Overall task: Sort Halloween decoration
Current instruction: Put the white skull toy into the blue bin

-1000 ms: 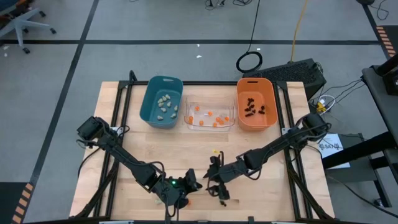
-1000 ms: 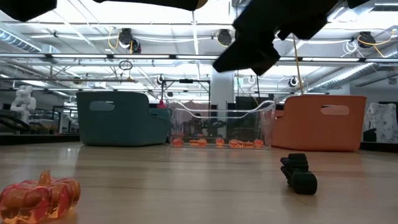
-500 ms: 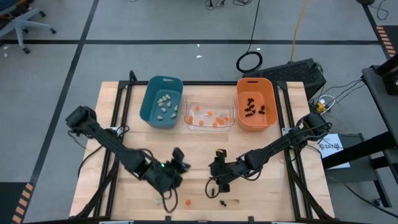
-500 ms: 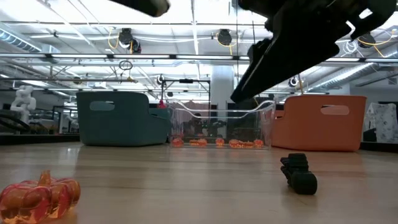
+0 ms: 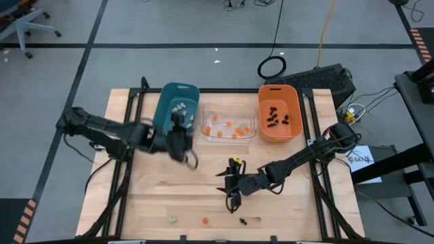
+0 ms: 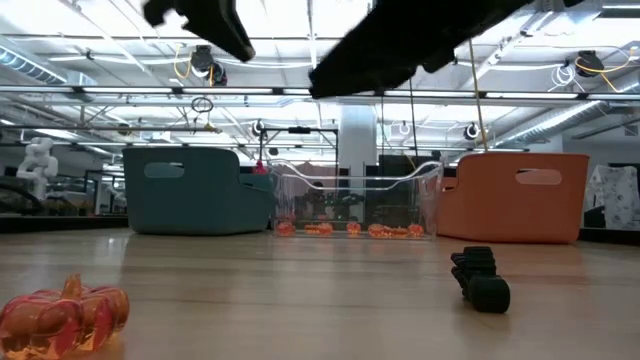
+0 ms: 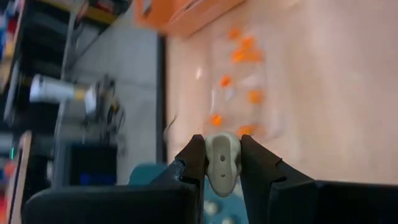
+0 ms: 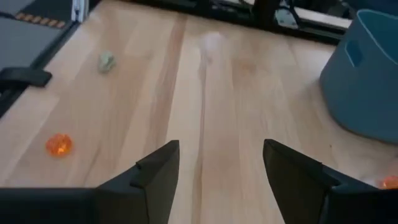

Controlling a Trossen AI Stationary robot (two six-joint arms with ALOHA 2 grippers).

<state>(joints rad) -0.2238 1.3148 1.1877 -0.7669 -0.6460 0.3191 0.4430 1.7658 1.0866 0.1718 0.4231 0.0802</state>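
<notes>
Halloween decoration [image 5: 205, 219] scattered on wooden table [image 5: 285, 210], grey floor [image 5: 203, 27] around

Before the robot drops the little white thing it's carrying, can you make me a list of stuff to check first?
1. Left pincer grips a pale lump: ok, pinched between both fingers.
2. Left pincer is over the teal bin: ok, it sits at the bin's edge; cannot tell if it is far enough inside.
3. Teal bin holds other pale lumps: ok, right kind.
4. Right pincer is out of the way: ok, open and empty at mid-table.
5. Table is all sorted: not ok; a pale piece, an orange pumpkin and a black spider lie near the front edge.
</notes>
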